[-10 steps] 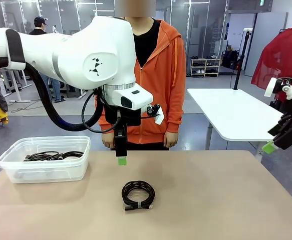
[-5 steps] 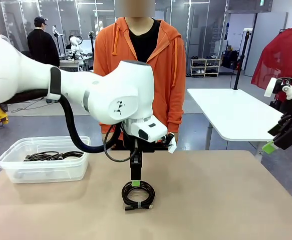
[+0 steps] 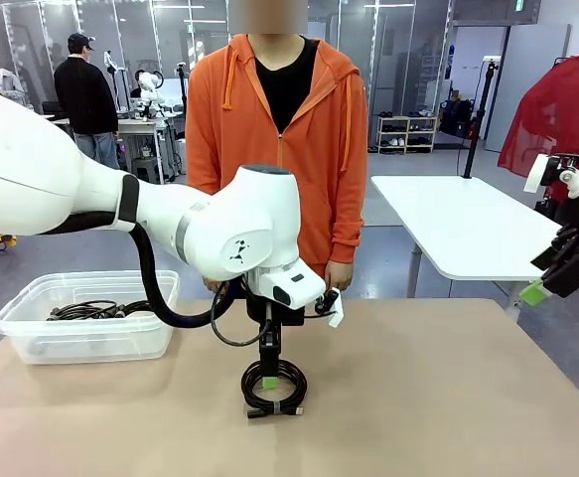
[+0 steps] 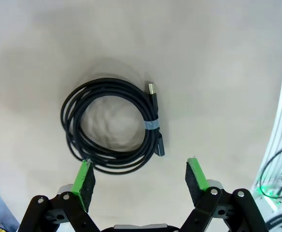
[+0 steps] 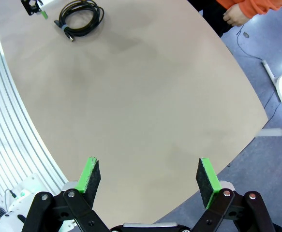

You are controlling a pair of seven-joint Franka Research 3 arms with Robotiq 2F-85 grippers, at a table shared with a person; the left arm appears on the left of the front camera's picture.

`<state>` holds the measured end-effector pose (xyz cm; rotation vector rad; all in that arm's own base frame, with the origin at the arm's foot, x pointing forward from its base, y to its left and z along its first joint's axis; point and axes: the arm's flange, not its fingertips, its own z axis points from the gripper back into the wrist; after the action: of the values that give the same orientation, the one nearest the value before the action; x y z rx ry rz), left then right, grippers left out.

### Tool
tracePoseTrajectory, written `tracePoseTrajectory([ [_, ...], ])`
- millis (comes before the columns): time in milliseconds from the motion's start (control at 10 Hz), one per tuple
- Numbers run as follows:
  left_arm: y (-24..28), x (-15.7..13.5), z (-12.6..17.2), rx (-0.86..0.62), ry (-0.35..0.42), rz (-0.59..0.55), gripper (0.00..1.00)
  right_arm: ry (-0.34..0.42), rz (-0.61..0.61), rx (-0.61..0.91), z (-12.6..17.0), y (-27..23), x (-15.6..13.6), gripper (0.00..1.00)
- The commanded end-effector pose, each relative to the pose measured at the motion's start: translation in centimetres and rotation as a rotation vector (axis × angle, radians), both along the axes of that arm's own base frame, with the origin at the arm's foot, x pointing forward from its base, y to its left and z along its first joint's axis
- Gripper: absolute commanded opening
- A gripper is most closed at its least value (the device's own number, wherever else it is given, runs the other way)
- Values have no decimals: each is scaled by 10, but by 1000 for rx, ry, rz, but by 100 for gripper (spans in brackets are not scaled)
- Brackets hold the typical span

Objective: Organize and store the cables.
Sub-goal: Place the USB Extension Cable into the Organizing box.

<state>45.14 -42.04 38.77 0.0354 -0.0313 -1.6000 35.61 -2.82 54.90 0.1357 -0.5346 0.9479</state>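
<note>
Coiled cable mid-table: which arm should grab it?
Left. The left gripper hangs right over the coiled cable, jaws open, one pad at the coil's rim. The right gripper sits off the table's right edge, open, far from it.

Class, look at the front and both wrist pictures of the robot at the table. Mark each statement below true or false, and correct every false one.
1. The left gripper is shut on the coiled black cable. False: its jaws stand open over the coil, which lies on the table.
2. The clear plastic bin already holds black cables. True.
3. A pale band ties the coil together. True.
4. The right gripper holds a cable. False: it is open and empty, over bare beige table.
5. The person in the orange hoodie is handing over a cable. False: the person's hands hang at the far edge.
</note>
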Motion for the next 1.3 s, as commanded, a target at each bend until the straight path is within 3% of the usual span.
tracePoseTrajectory([
  [0,5,-2,-22,-23,-32,-33,95,5,-8,1,2,1,2,100],
  [400,2,2,-50,-44,15,11,95,5,-8,1,2,1,2,100],
  [700,0,6,-66,-84,0,4,95,5,-8,1,2,1,2,100],
  [1000,-4,10,-78,-67,53,5,95,5,-8,1,2,1,2,100],
  [1100,-6,10,-77,-63,55,2,83,5,-8,1,2,1,2,100],
  [1200,-6,8,-76,-54,49,3,41,5,-8,1,2,1,2,100],
])
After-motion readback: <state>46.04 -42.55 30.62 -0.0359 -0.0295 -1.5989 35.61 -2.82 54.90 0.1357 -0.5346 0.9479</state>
